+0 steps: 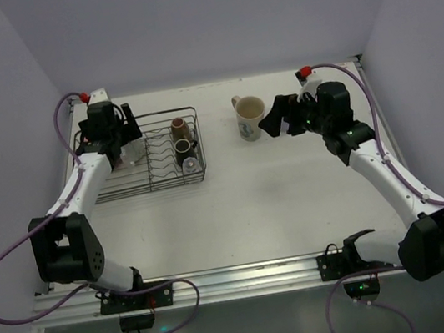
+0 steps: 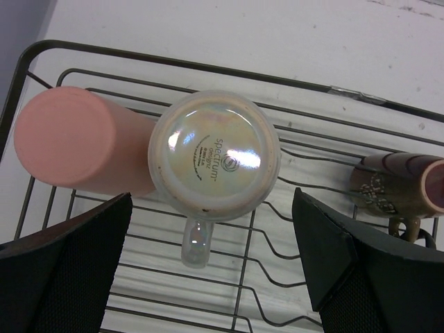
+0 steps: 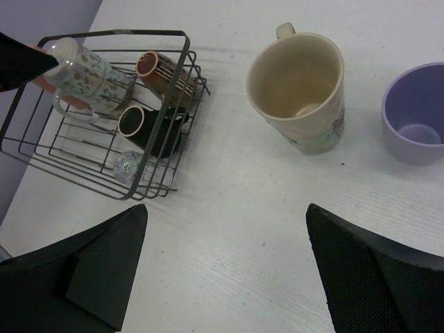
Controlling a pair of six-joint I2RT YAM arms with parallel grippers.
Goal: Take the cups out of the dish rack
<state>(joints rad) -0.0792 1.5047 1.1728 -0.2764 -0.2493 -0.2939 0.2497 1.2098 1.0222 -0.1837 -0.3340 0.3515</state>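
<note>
The left gripper (image 2: 212, 208) gapes empty above the inverted pale mug (image 2: 215, 156), which touches the salmon-pink tumbler (image 2: 76, 142) in the dish rack (image 1: 150, 190). Glazed, rigid and probably slick, the mug wants pinching across its body, clear of the handle. The right gripper (image 3: 225, 229), likewise spread and empty, hovers near the cream printed mug (image 3: 305, 104).

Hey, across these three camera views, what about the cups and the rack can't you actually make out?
Pale mug, left wrist: upside down, only its base and handle show, inside hidden.
Salmon-pink tumbler, top view: mostly hidden under the left gripper.
Lavender tumbler, right wrist: cut by the right edge; barely seen in top view, mostly behind the right gripper.
Clear glass, right wrist: small and see-through, pose unclear.
</note>
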